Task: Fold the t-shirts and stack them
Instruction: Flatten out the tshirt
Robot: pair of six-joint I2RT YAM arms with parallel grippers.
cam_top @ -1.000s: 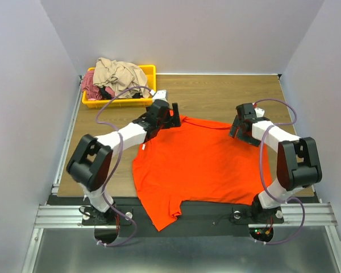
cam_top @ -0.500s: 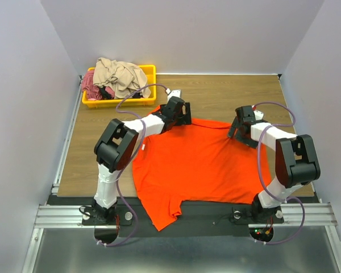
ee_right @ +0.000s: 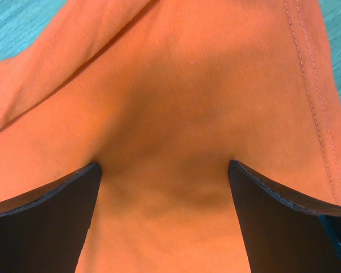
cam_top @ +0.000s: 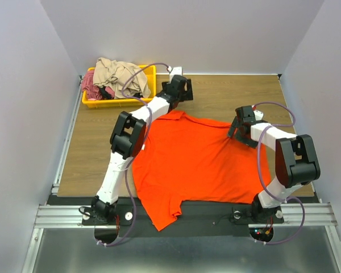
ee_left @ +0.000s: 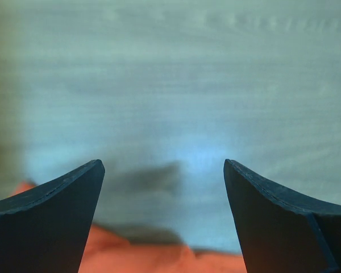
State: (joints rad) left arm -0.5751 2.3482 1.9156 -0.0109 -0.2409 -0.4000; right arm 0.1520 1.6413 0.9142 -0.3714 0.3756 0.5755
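Note:
An orange t-shirt (cam_top: 199, 162) lies spread on the wooden table, one part hanging over the near edge. My left gripper (cam_top: 179, 91) is open and empty over bare wood beyond the shirt's far left edge; the shirt's edge (ee_left: 159, 259) shows low between its fingers. My right gripper (cam_top: 238, 128) is open and pressed down on the shirt's far right part (ee_right: 170, 142), with cloth between the jaws. More t-shirts, beige (cam_top: 119, 74) and pink (cam_top: 91, 85), are heaped in the yellow bin.
The yellow bin (cam_top: 150, 71) stands at the far left corner of the table (cam_top: 227, 94). Grey walls close in the sides and back. A metal rail (cam_top: 182, 219) runs along the near edge by the arm bases.
My left gripper has moved away from the shirt's far left edge toward the back, over bare wood. The right gripper has barely moved.

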